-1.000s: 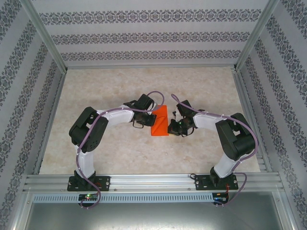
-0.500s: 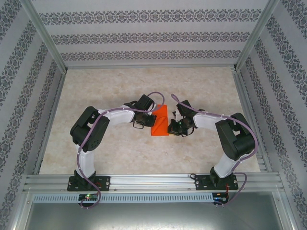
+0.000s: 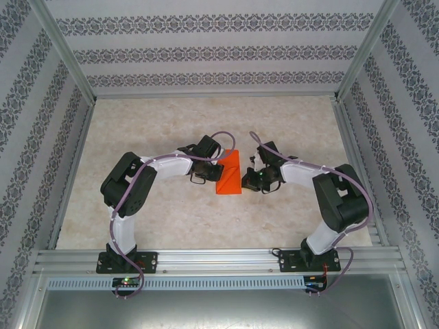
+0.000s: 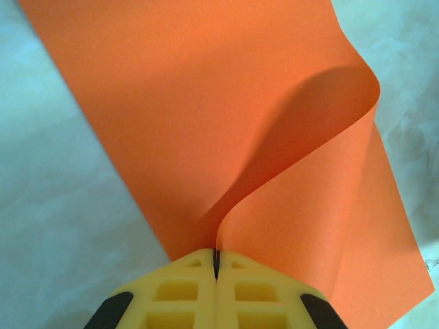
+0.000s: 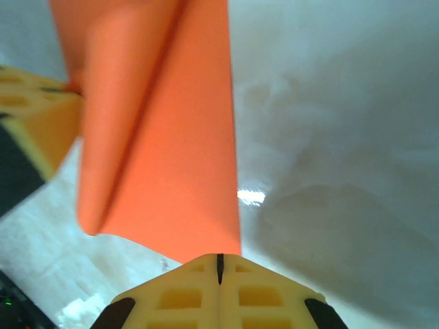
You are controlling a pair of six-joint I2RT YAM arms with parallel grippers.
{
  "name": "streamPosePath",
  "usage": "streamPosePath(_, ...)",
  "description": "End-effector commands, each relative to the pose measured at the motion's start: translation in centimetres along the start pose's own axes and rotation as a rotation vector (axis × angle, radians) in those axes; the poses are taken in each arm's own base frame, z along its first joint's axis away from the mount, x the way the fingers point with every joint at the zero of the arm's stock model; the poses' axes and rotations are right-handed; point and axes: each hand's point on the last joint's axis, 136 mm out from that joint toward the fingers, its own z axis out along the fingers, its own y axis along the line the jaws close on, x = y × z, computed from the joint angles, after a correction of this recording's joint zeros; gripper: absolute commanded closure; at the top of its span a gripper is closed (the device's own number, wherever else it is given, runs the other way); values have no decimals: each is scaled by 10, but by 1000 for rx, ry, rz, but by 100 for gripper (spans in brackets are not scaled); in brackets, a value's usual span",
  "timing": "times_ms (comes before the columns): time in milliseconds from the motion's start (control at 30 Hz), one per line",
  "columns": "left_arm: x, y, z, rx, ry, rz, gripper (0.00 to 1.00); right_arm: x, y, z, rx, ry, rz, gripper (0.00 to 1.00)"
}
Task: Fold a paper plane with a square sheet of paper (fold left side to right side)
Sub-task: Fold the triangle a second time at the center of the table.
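Note:
The square sheet of paper (image 3: 228,174) is bright orange and lies mid-table between both arms. My left gripper (image 3: 217,167) is shut on its left edge. In the left wrist view the yellow fingertips (image 4: 217,259) pinch that edge, and the paper (image 4: 206,103) rises from them and curls over to the right. My right gripper (image 3: 247,178) is shut just right of the sheet. In the right wrist view its tips (image 5: 219,264) meet at the near corner of the paper (image 5: 178,157), with nothing seen between them. The left gripper's yellow finger (image 5: 34,116) shows at the sheet's far side.
The marbled tabletop (image 3: 171,130) is bounded by an aluminium frame with patterned walls on three sides. A metal rail (image 3: 219,260) at the near edge carries both arm bases. Bare surface lies all round the sheet.
The right arm has drawn slightly to the right, away from the sheet. The left gripper and the pinched edge have barely moved.

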Motion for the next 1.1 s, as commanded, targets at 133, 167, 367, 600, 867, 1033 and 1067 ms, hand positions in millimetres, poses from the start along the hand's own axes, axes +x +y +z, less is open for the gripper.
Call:
streamPosePath(133,-1,6,7,-14,5,23,98,-34,52,-13,-194,-105,-8,99)
streamPosePath(167,-1,6,7,-14,7,22,98,-37,54,-10,-208,-106,0,100)
streamPosePath(367,1,5,7,-17,11,27,98,-48,68,11,-241,-85,19,100)
streamPosePath(600,1,5,7,-18,10,29,98,-48,70,33,-218,-49,31,100)
streamPosePath(867,0,3,6,-15,10,34,98,-44,54,47,-168,-25,55,100)
streamPosePath(1033,0,3,6,-16,10,34,99,-40,44,50,-122,-13,47,100)
streamPosePath(1067,0,3,6,-16,11,34,98,-39,41,51,-109,-11,46,100)
